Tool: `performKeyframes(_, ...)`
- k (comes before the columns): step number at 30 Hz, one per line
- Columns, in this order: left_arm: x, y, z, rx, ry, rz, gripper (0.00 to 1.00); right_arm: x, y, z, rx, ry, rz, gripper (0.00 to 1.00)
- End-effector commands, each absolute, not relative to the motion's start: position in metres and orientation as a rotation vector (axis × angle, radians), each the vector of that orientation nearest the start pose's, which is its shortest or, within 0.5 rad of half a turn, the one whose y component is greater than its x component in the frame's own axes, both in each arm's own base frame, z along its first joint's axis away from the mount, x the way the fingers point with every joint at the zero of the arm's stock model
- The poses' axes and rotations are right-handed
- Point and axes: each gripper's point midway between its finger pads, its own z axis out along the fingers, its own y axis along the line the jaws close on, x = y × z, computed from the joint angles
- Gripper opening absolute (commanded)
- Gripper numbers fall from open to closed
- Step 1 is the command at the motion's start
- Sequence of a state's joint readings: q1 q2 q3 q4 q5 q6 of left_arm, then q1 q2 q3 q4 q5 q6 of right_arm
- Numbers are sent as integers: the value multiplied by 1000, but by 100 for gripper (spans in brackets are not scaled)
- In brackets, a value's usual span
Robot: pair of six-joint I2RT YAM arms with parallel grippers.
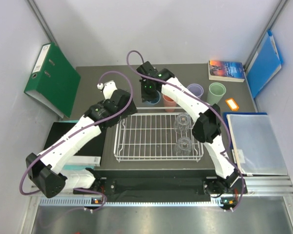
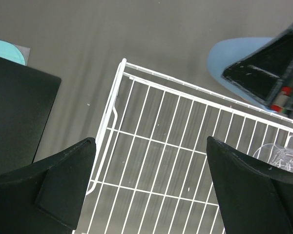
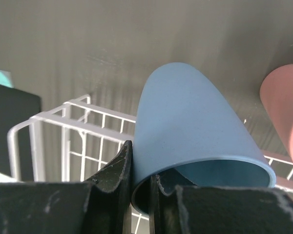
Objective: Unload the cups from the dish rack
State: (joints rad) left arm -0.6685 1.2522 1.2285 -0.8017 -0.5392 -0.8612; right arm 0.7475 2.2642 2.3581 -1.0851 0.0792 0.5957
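Observation:
The white wire dish rack sits mid-table and holds two clear faceted glasses at its right side. My right gripper is shut on the rim of the blue cup, one finger inside and one outside, just behind the rack's far edge. The salmon cup stands beside it, with the lilac cup and green cup further right. My left gripper is open and empty above the rack's far left corner. One clear glass shows at the right of the left wrist view.
A green binder leans at the far left. A black board lies left of the rack. A book, blue folder, orange tag and a clear folder are on the right.

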Motion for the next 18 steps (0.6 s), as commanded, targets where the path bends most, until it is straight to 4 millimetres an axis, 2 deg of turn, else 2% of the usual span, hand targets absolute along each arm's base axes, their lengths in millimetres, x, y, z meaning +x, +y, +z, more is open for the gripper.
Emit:
performKeyframes(1,293,-151,213,-442,2239,-141,99,401,379,163,-156,2591,434,0)
performKeyframes(5,290,-151,205,-441,2262,-135,99,406,379,144,-155,2615,413,0)
performKeyframes(11,288,-152,199,-442,2279,-131,99,412,378,129,-154,2634,396,0)
performKeyframes(18,289,-154,193,-439,2298,-125,99,415,376,126,-160,2635,402,19)
